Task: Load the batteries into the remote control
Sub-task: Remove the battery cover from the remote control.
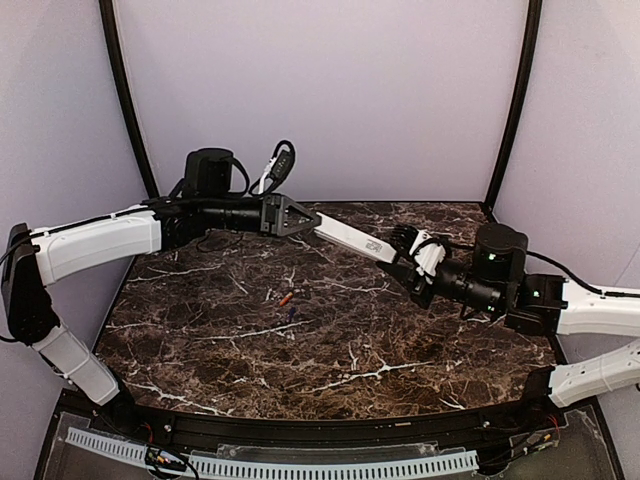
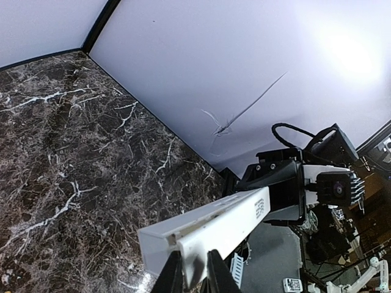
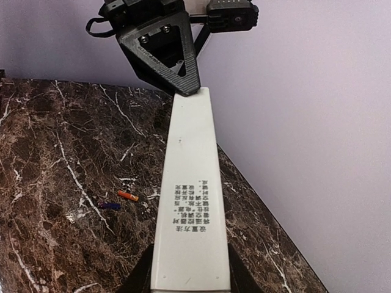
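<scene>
The left arm [image 1: 100,245] extended from the left edge of the top view, forearm nearly level, wrist stretched toward the centre. The right arm [image 1: 590,305] extended from the right edge, wrist angled up and to the left. Between them the remote [image 1: 350,238] hung in the air above the table [image 1: 400,350], slanting from upper left to lower right, its printed face toward the right wrist camera. The left fingers [image 2: 173,276] were closing on its upper-left end; the right fingers [image 3: 142,279] gripped its lower-right end, one on each long edge. On the table, below the remote near frame centre, lay the red-orange battery [image 1: 286,298], with the blue battery [image 1: 291,314] just beneath it, slightly apart.
</scene>
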`<action>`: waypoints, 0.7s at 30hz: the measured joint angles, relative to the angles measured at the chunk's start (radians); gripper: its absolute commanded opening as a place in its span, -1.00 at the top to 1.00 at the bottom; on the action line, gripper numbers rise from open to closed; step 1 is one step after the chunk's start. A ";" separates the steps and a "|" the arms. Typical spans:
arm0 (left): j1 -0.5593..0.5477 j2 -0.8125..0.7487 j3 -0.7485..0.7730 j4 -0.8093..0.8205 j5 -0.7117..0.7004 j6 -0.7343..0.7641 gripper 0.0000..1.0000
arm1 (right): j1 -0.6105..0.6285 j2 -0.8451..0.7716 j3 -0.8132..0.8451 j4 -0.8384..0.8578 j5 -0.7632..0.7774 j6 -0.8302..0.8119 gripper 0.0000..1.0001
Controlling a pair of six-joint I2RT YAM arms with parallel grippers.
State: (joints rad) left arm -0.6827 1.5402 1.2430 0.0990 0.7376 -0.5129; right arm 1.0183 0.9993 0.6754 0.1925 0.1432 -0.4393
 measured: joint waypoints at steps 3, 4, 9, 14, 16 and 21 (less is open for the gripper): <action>-0.004 0.000 0.000 0.018 0.018 -0.011 0.78 | 0.000 0.005 0.000 -0.004 0.002 0.000 1.00; -0.003 0.000 0.000 0.023 0.025 -0.016 0.78 | 0.000 0.006 0.000 -0.007 0.004 0.000 1.00; -0.003 0.000 0.000 0.053 0.045 -0.031 0.81 | 0.000 0.006 0.000 -0.014 0.008 0.000 1.00; -0.003 0.000 0.000 0.085 0.072 -0.056 0.99 | 0.000 0.006 0.000 -0.023 0.013 0.000 1.00; -0.003 0.000 0.000 0.097 0.085 -0.067 0.99 | 0.000 0.006 0.000 -0.029 0.015 0.000 1.00; 0.011 0.000 -0.001 0.135 0.115 -0.107 0.99 | 0.000 0.002 -0.001 -0.026 0.015 0.000 1.00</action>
State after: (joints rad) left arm -0.6712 1.5402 1.2423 0.2344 0.8524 -0.6201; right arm 1.0180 1.0016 0.6743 0.1669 0.1585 -0.4389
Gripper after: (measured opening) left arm 0.039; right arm 0.279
